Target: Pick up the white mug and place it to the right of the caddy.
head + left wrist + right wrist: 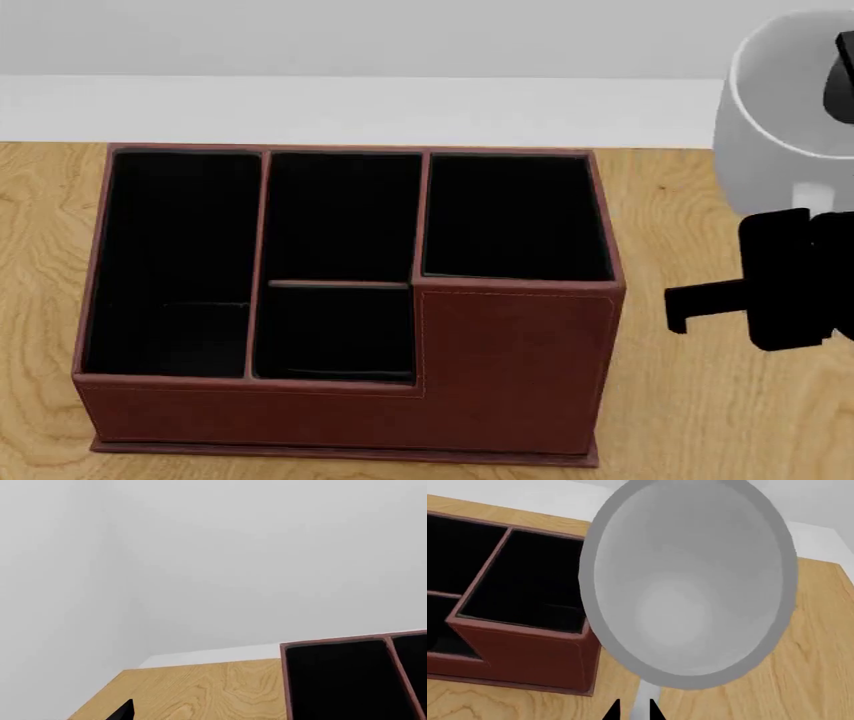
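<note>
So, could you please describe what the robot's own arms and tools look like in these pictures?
Little shows. The right tool is matte black and blocky with a flat bar jutting sideways; its two dark pointed tips appear in the right wrist view. The left tool shows only a black corner. No cables or markings visible.

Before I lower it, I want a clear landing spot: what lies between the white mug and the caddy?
Only bare wooden table; the head view shows an open strip between the white mug and the caddy.

the white mug [787,110] runs off the head view's right edge, its base hidden behind the right gripper [767,290], itself cut off there. the caddy's [514,370] near edge is fully visible.
</note>
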### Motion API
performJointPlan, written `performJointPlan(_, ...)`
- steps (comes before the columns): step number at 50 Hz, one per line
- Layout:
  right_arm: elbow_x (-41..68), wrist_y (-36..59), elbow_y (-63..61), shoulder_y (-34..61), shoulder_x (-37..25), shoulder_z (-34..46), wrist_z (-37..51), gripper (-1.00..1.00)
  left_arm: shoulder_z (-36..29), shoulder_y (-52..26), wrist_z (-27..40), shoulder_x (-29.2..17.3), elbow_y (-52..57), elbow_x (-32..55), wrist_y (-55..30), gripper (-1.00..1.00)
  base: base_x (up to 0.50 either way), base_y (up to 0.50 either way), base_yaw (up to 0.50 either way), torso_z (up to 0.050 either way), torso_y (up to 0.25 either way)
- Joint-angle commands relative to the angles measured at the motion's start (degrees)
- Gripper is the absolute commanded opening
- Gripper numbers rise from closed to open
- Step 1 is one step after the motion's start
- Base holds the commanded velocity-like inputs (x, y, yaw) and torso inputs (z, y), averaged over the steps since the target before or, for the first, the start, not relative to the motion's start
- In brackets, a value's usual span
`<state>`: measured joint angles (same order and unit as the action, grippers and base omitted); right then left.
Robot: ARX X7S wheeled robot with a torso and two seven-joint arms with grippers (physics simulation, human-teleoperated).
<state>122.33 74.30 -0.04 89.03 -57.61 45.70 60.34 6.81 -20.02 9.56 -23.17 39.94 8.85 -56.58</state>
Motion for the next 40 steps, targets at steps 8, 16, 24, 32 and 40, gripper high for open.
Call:
performJointPlan(8,-24.1,1.2,12.1,-2.5,8.2,2.3,-20.3,-1.0,-1.2,0.2,0.7,-0.3,-0.7,-0.6,0.2,1.0,0.0,0.0,0.0,0.0,0.0)
performJointPlan(16,-32.8,0.2,17.3,-2.1,11.3,6.3,-28.5,-1.0,-1.9,0.0,1.0,-0.4,-0.9,-0.8,0.0,1.0,0.0,0.0,0.0,0.0,0.001)
performJointPlan(24,-39.0,-1.6,22.4,-1.3,13.6,9.6,-35.4,-1.0,-2.7,-0.4,1.3,-0.5,-1.7,-1.1,0.2,1.0,0.0,0.0,0.0,0.0,0.0)
performJointPlan(32,-42.2,-3.8,25.7,-2.0,14.8,11.4,-38.5,-1.0,-3.3,-1.1,1.5,-0.7,-2.2,-1.2,-0.1,1.0,0.0,0.0,0.0,0.0,0.001)
performJointPlan(40,-44.9,-4.7,28.5,-2.2,15.7,13.4,-41.0,-1.0,-4.1,-2.0,1.7,-0.7,-2.6,-1.3,-0.4,1.0,0.0,0.0,0.0,0.0,0.0)
